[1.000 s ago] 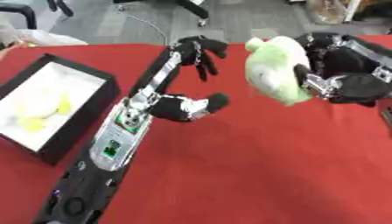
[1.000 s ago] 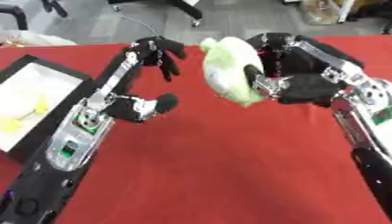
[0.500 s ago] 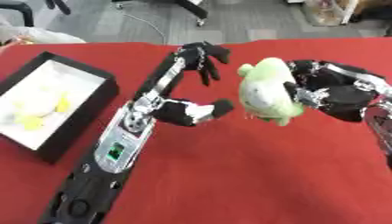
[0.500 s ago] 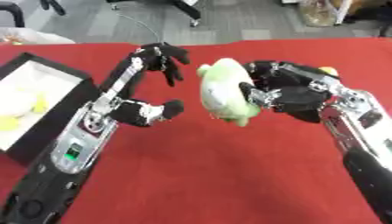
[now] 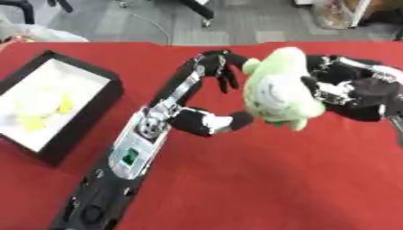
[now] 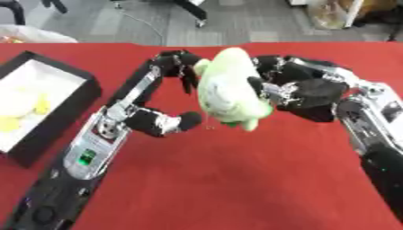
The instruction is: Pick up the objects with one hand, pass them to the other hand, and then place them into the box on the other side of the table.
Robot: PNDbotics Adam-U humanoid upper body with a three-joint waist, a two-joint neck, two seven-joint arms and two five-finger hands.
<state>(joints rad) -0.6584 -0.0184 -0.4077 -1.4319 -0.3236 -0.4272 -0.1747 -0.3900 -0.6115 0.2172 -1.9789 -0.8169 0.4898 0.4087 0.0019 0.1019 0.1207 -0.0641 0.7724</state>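
Right hand (image 6: 311, 92) fingers curled round green plush toy (image 6: 228, 87), left hand (image 5: 206, 117) fingers spread beside it

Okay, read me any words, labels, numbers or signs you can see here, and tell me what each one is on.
No text can be read here.
Left arm: a small green-lit panel on the forearm, too blurred to read.
Green plush toy: pale marks on its front, no letters legible.
Box: no label visible on its black wall.

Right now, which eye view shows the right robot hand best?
The right eye view: the right robot hand shows whole, curled round the green plush toy. The left eye view cuts it at the frame's edge.
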